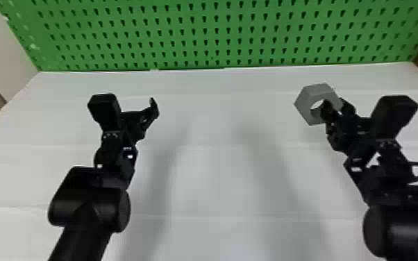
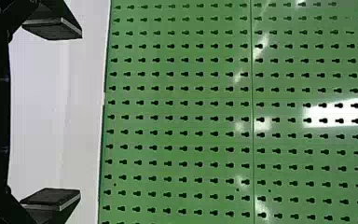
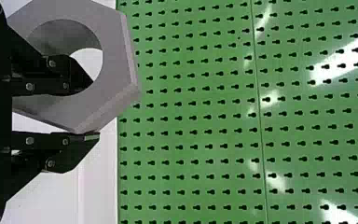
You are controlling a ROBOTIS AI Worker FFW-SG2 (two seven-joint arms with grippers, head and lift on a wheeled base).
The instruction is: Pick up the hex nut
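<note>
Over the bench (image 1: 215, 180), on my right, I have the hex nut (image 1: 303, 104), a thick, dull grey six-sided ring with flat faces and a smooth round bore. My right claw (image 1: 336, 107) is clamped on its wall, one black finger inside the bore, the other against an outer face. My left claw (image 1: 138, 121) is wide open, flat pads well apart. The white bench top meets a glossy green pegboard (image 1: 198, 35) punched with keyhole-shaped slots.

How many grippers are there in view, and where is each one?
2. The left gripper is open over the white table, on the left; the right gripper, on the right, holds the hex nut.
</note>
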